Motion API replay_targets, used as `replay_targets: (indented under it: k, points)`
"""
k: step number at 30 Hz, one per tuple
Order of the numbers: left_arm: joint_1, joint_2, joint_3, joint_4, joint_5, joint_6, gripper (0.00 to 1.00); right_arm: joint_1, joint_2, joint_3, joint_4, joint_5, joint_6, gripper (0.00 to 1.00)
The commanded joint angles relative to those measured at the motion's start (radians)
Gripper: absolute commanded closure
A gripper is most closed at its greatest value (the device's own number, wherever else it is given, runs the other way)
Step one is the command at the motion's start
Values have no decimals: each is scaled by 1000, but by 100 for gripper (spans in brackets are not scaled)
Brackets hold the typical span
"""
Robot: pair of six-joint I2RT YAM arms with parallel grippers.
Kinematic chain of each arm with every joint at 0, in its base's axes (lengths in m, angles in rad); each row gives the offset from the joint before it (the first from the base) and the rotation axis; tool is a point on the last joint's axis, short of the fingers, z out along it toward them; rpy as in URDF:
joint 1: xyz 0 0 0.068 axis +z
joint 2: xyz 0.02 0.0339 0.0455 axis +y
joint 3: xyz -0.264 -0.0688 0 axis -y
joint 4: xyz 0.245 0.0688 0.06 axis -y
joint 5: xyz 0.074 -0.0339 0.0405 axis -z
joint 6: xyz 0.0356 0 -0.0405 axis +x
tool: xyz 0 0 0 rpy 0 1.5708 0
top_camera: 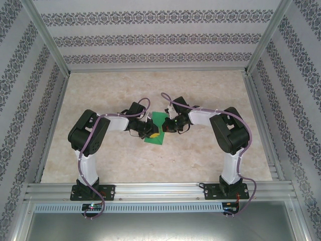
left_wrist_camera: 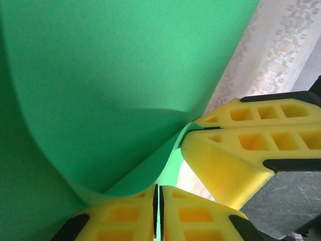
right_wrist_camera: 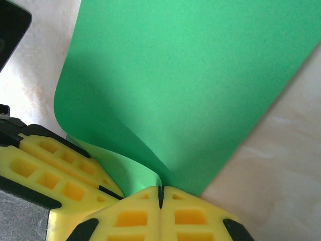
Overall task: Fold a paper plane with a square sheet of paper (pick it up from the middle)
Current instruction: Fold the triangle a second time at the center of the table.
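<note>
Over the table (top_camera: 200,160), left fingers (left_wrist_camera: 125,216) and right fingers (right_wrist_camera: 135,218) pinch the curled green square sheet of paper (top_camera: 159,119).

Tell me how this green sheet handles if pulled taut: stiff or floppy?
Probably floppy: the green paper sheet bows softly between the pinches. Likely light: left gripper and right gripper hold it by narrow bites. Thin, so a hard pull might tear it.
</note>
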Motion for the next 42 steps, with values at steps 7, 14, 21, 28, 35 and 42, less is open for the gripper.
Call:
replay_targets:
  k: [7, 14, 21, 28, 35, 42]
  points:
    - [-13, 40, 0, -94, -47, 28, 87, -6, 12, 13, -39, 40, -22, 99]
    - [-14, 43, -12, -211, -137, 39, 90, -30, -62, 39, -78, 68, -7, 80]
    - [-13, 42, -38, -204, -166, 6, 91, -17, -130, 18, -76, 88, 22, 88]
    - [-13, 41, -49, -189, -177, -10, 91, 28, -88, 6, -25, 75, 56, 93]
    - [-13, 35, -53, -181, -179, -19, 92, 42, -14, 50, -38, 71, 49, 97]
    - [-14, 18, -40, -174, -163, -15, 92, 42, 36, 57, -96, 129, 8, 98]
